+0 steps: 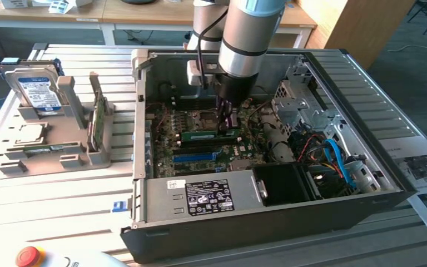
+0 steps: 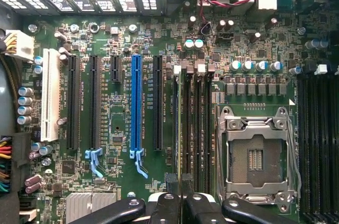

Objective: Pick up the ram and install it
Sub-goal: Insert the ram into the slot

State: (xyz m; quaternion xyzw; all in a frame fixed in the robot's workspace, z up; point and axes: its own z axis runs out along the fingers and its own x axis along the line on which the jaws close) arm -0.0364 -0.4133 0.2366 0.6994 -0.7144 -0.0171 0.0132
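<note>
The gripper reaches down into the open computer case, its fingers clamped on the ram — a thin green stick held level, low over the motherboard. In the exterior view the CPU socket lies at 11 o'clock from the fingertips, 1 blue slot at 7 o'clock and the power supply at 6 o'clock. A hard drive stands well apart at 9 o'clock — outside the case. In the wrist view the gripper hangs over the black memory slots beside the CPU socket.
</note>
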